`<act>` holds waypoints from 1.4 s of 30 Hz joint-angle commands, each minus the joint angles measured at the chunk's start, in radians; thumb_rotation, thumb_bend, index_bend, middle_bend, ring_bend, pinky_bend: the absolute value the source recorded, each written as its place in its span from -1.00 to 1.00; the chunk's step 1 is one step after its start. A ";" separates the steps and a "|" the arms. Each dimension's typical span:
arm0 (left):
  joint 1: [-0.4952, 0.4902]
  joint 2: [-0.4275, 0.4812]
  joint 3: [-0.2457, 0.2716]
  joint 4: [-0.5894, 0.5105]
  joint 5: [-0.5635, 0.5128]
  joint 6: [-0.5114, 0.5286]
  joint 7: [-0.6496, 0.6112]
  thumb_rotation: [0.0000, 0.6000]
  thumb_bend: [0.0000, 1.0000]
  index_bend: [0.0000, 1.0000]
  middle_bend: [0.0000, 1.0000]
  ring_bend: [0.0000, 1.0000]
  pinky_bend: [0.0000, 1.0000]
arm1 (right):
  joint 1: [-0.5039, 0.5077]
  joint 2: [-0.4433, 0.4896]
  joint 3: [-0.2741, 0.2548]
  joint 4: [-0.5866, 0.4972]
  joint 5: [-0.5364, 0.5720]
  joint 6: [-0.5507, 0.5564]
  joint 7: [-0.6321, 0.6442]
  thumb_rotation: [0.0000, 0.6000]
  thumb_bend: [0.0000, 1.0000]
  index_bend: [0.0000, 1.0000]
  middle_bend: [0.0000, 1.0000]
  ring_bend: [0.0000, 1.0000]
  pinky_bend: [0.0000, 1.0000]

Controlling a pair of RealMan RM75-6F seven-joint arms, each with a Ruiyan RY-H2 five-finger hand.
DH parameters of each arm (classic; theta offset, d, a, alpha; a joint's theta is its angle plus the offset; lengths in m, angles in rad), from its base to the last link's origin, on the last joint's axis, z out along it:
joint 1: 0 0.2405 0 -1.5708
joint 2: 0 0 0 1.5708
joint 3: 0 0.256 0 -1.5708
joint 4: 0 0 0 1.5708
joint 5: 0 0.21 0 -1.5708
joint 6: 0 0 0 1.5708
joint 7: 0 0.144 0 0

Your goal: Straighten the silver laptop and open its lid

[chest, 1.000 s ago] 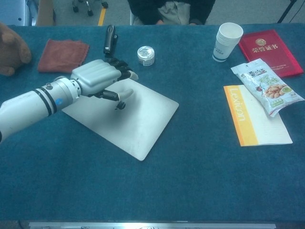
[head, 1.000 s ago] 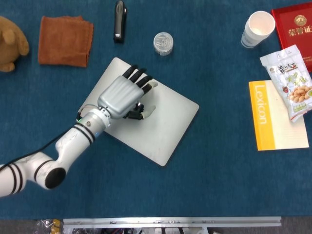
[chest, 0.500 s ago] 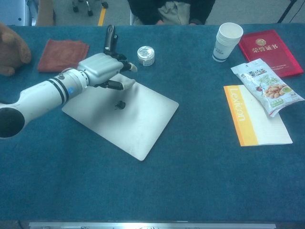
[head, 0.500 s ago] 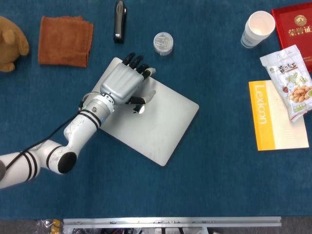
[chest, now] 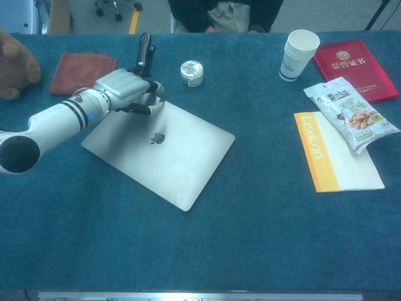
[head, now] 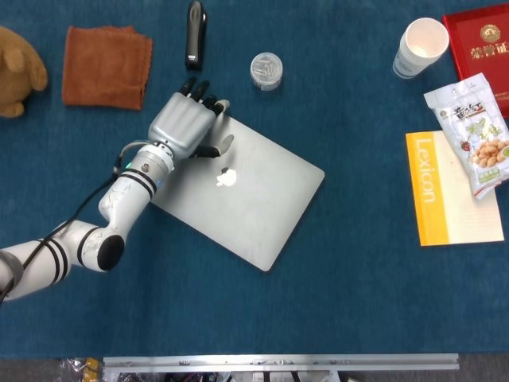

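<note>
The silver laptop (head: 254, 199) lies shut on the blue table, turned askew so one corner points to the far left; its logo shows on the lid (chest: 169, 157). My left hand (head: 184, 123) is at that far-left corner, palm down, dark fingertips reaching just past the edge. It grips nothing. In the chest view the left hand (chest: 122, 88) sits low over the same corner, thumb against the lid. My right hand is in neither view.
A black stapler (head: 195, 33) and a round tin (head: 266, 70) lie just beyond the laptop. At the far left are a brown cloth (head: 106, 65) and a teddy bear (head: 16, 72). To the right: paper cup (head: 420, 48), red booklet (head: 481, 40), snack bag (head: 475, 131), yellow-spined book (head: 453, 191).
My left hand has slid from the middle of the lid to its far-left corner, uncovering the logo. The laptop has hardly moved.
</note>
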 commanded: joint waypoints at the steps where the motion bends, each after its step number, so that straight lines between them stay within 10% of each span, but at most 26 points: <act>1: -0.001 -0.001 0.007 0.006 -0.005 0.002 0.001 -1.00 -0.27 -0.73 -0.59 -1.00 -1.00 | 0.000 -0.001 0.000 0.000 0.000 0.000 -0.002 1.00 -0.46 -1.00 -0.96 -1.00 -0.88; 42: 0.061 0.148 0.106 -0.131 -0.059 0.063 0.034 -1.00 -0.27 -0.75 -0.47 -1.00 -1.00 | 0.007 -0.004 0.001 -0.039 -0.022 0.007 -0.033 1.00 -0.46 -1.00 -0.96 -1.00 -0.88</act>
